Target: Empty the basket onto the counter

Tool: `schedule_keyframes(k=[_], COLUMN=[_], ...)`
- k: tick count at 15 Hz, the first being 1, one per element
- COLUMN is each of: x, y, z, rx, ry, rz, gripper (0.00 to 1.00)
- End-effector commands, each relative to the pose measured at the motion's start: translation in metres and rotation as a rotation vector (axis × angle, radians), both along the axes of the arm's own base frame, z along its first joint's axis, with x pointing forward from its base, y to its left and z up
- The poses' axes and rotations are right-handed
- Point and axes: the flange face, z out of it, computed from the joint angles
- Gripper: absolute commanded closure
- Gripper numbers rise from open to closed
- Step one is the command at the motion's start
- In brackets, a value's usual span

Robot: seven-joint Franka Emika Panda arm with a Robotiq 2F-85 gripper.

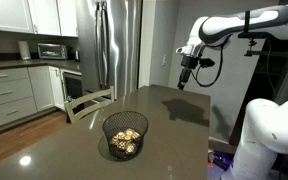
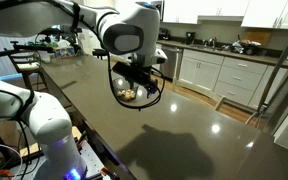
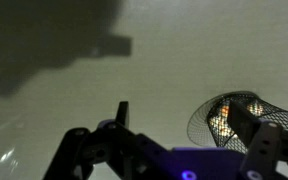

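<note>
The black wire-mesh basket (image 1: 124,135) stands upright on the dark glossy counter (image 1: 179,140) with several small golden items inside. My gripper (image 1: 184,82) hangs in the air over the far part of the counter, well away from the basket and above it. In the wrist view the two fingers are spread wide with nothing between them (image 3: 184,125), and the basket (image 3: 229,115) shows beyond the right finger. In an exterior view the gripper (image 2: 147,90) overlaps the basket (image 2: 124,92) behind it on the counter (image 2: 184,130).
A wooden chair (image 1: 89,100) stands at the counter's far edge. A steel fridge (image 1: 114,45) and white cabinets with a toaster oven (image 1: 52,50) are in the background. Clutter sits at one end of the counter (image 2: 54,45). A white robot body (image 1: 269,135) is beside it.
</note>
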Motion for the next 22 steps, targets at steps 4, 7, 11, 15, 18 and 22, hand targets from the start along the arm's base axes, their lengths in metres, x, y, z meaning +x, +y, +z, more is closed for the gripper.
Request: schedule_keyframes(k=[4, 7, 11, 15, 18, 22], x=[0.000, 0.000, 0.001, 0.009, 0.016, 0.028], y=[0.000, 0.000, 0.001, 0.023, 0.047, 0.085], z=[0.000, 0.000, 0.000, 0.000, 0.001, 0.000], rx=[0.000, 0.000, -0.013, -0.159, -0.252, -0.296], ry=[0.001, 0.001, 0.011, 0.032, 0.055, 0.106], rz=[0.000, 0.000, 0.001, -0.005, -0.007, 0.003], gripper=[0.00, 0.00, 0.00, 0.00, 0.00, 0.00])
